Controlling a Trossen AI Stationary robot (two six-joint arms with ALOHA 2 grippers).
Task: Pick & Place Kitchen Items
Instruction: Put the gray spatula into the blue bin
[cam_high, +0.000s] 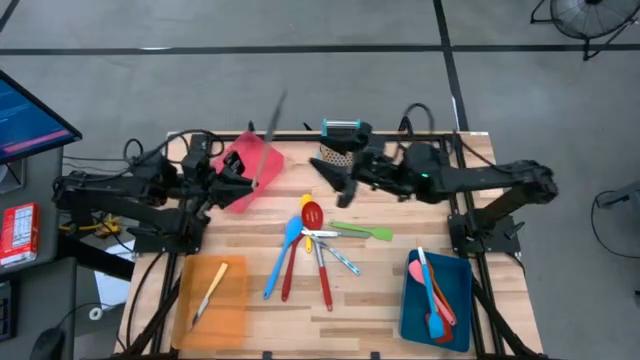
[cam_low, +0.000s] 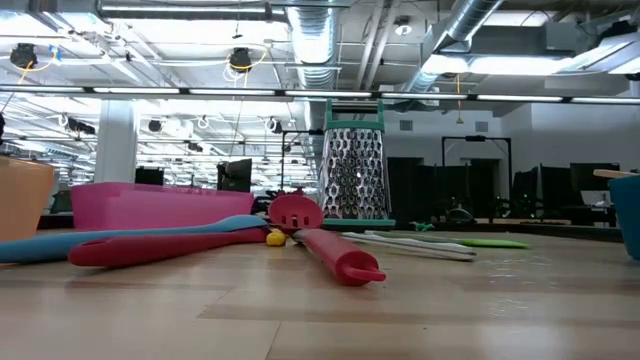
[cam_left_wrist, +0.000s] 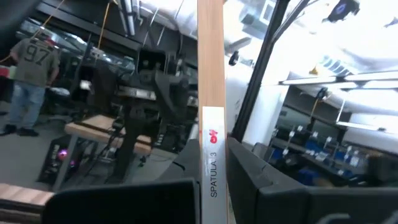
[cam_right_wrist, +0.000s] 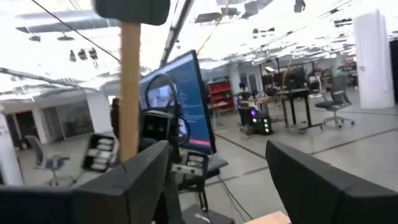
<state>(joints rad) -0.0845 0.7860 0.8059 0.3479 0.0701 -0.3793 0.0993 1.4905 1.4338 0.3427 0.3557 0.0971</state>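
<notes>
Pale wooden tabletop (cam_high: 365, 320) is filling the scene, with a grey floor beyond its far edge. At the near left a flat orange plastic tray (cam_high: 232, 312) is carrying one pale wooden-handled utensil (cam_high: 210, 291). At the near right a flat blue plastic tray (cam_high: 458, 315) is holding a few slim spatulas, blue and orange-red (cam_high: 433, 292), lying side by side.

Farther in, at the middle of the table, a loose pile of kitchen items is lying fanned out: a long blue plastic spoon (cam_high: 281, 256), a long red plastic spoon (cam_high: 299, 247), a yellow spoon (cam_high: 306, 203) peeking out beyond the red bowl, a flat green spatula (cam_high: 362, 231) pointing right, and silvery cutlery pieces (cam_high: 338, 257) crossing them.

Beyond the pile, the right gripper (cam_high: 335, 182) is hovering over the table with its fingers (cam_right_wrist: 311, 180) spread wide and nothing between them. To the left, the left gripper (cam_high: 240, 180) is pinching, fingers narrow, the wooden handle of a grey-bladed spatula (cam_high: 270, 135), which is standing up at a tilt above a flat red-pink plastic tray (cam_high: 262, 152) at the far left. At the far middle edge a teal-framed metal box grater (cam_high: 340, 148) is standing upright, just beyond the right gripper.
</notes>
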